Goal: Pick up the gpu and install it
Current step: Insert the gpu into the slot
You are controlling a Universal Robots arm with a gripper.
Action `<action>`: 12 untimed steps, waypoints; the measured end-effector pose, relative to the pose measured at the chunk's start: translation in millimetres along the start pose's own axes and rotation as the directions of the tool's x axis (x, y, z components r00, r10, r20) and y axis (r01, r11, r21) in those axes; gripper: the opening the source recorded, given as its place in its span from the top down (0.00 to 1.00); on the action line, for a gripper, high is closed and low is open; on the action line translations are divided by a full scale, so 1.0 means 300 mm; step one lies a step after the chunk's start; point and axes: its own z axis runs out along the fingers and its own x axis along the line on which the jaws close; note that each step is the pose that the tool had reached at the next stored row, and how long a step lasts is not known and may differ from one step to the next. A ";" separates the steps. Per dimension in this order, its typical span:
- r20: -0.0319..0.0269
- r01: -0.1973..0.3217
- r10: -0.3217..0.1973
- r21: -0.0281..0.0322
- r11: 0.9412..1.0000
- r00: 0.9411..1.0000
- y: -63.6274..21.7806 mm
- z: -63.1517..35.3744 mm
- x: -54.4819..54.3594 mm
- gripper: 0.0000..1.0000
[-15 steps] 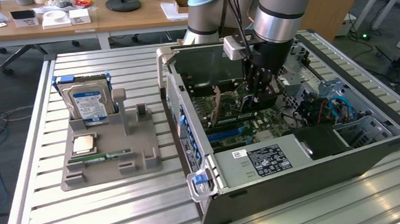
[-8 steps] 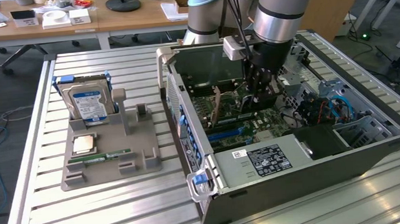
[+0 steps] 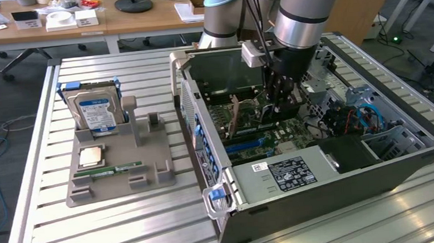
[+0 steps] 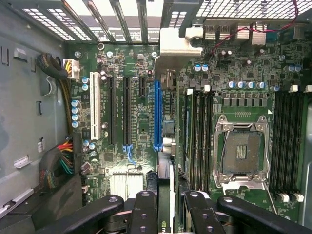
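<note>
My gripper (image 3: 279,102) reaches down into the open computer case (image 3: 318,205), over the motherboard. It is shut on the gpu (image 3: 248,119), which hangs upright on its edge. In the wrist view the gpu (image 4: 165,183) runs edge-on between my two black fingers (image 4: 145,207), and its silver bracket (image 4: 178,43) points toward the case's slotted rear wall. My gripper (image 4: 168,197) holds the card just beside and above the long blue slot (image 4: 157,114). Whether the card's lower edge touches the slot I cannot tell.
On the exterior view's left, a grey holder (image 3: 155,180) carries a hard drive (image 3: 94,112), a CPU (image 3: 92,156) and a RAM stick (image 3: 119,170). Inside the case are the CPU socket (image 4: 242,152), black memory slots (image 4: 199,136), cable bundles (image 4: 58,161) and the power supply (image 3: 294,173).
</note>
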 end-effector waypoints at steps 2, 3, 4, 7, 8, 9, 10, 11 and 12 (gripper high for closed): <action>0.000 0.000 0.000 0.000 1.000 1.000 0.000 0.000 0.000 0.74; 0.000 0.000 0.000 0.000 1.000 1.000 0.000 0.000 0.000 0.74; 0.000 0.000 0.000 0.000 1.000 1.000 0.000 0.000 0.000 0.74; 0.000 0.000 0.000 0.000 1.000 1.000 0.000 0.001 0.000 0.74; 0.000 0.000 0.000 0.000 1.000 1.000 0.001 0.002 0.000 0.74; 0.001 0.000 0.000 0.000 1.000 1.000 0.003 0.004 0.000 0.74; 0.001 0.000 0.000 0.000 1.000 1.000 0.004 0.005 0.000 0.74; 0.000 0.001 -0.001 0.000 1.000 1.000 0.006 0.007 0.000 0.74; 0.000 0.001 -0.001 0.000 1.000 1.000 0.007 0.009 0.000 0.74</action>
